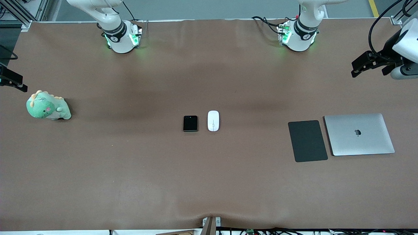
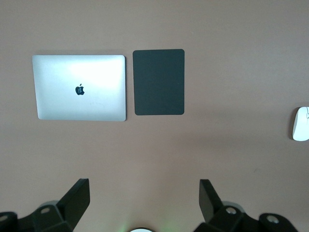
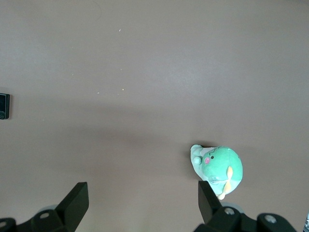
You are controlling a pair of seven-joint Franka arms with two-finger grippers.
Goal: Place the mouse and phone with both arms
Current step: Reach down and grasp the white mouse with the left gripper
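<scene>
The white oval mouse (image 1: 213,120) and the small black phone (image 1: 190,123) lie side by side on the brown table (image 1: 130,169) near its middle, the phone toward the right arm's end. The mouse shows at the edge of the left wrist view (image 2: 301,123), the phone at the edge of the right wrist view (image 3: 4,106). My left gripper (image 1: 359,67) (image 2: 144,189) is open and empty, up over the left arm's end of the table. My right gripper (image 1: 14,81) (image 3: 143,189) is open and empty, up over the right arm's end.
A dark grey flat pad (image 1: 307,140) (image 2: 159,82) lies beside a closed silver laptop (image 1: 359,134) (image 2: 79,88) toward the left arm's end. A green plush dinosaur (image 1: 47,106) (image 3: 218,166) sits toward the right arm's end.
</scene>
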